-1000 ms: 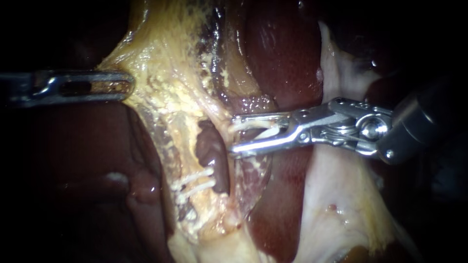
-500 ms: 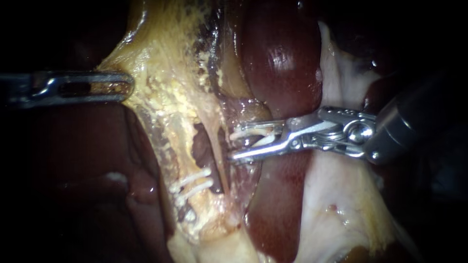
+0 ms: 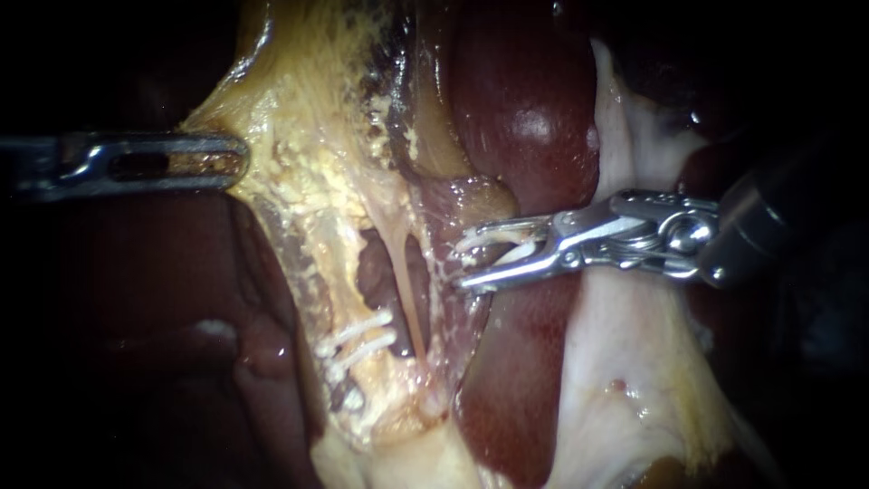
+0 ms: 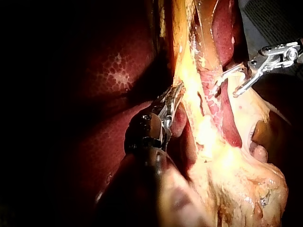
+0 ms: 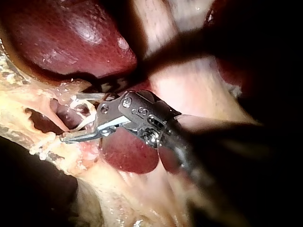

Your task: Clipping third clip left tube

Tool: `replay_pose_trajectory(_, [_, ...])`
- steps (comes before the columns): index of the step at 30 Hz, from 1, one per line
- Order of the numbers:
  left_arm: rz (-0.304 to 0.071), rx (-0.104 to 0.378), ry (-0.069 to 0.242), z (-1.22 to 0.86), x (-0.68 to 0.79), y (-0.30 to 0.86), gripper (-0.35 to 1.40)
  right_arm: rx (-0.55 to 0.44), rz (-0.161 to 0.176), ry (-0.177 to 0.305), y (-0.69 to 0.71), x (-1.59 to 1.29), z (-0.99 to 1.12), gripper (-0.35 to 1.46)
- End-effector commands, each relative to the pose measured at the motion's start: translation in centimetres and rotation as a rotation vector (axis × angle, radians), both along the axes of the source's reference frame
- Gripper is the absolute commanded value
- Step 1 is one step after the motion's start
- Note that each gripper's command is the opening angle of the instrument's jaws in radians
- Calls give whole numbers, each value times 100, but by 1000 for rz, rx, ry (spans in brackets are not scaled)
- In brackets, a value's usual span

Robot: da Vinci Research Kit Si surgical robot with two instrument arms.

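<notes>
Your right instrument [image 3: 459, 264] has drawn back from the tube [image 3: 409, 290], which lies just ahead of its tips, untouched; its jaws stand spread, both bearing on an unclosed clip [image 3: 496, 244]. Beyond the tips, off to one side, sit two clips [image 3: 358, 340]. Your left instrument [image 3: 237, 163] pinches yellow tissue [image 3: 281, 136], jaws pressed together
</notes>
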State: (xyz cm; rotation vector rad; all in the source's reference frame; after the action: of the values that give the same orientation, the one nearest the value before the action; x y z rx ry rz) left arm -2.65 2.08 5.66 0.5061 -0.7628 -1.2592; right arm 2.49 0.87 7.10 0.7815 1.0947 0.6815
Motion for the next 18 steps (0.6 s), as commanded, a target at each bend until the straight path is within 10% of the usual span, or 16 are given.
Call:
replay_pose_trajectory(1, [0,0,0,0,0,0,-35,8,-1,15,0,3,-7,60])
replay_pose_trajectory(10, [0,0,0,0,0,0,-35,30,-23,90,-19,50,-32,60])
replay_pose_trajectory(18, [-1,0,1,-2,0,-1,-35,39,-34,90,-40,81,17,60])
